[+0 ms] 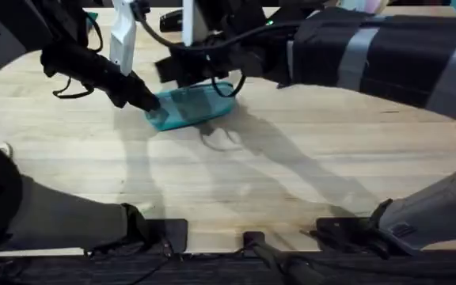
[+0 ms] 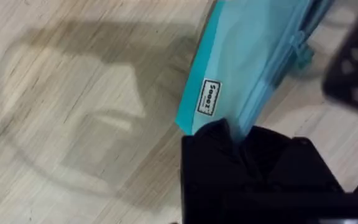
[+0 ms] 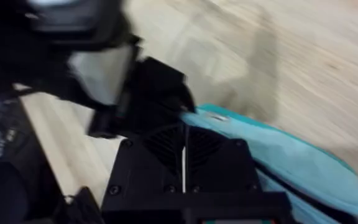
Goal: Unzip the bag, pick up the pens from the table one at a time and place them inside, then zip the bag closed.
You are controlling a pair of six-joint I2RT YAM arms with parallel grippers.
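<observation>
Overhead: left jaws clamp bag end; right jaws' state hidden; bare table around.

Left arm: matte black links, loose black cable looping beside it, white panel near the wrist.
Right arm: thick black segments with grey bands.
Left gripper: blocky black fingers.
Right gripper: black housing with ribbed vent, centre seam, small round screws.
Bases: grey shells over black mounts.
</observation>
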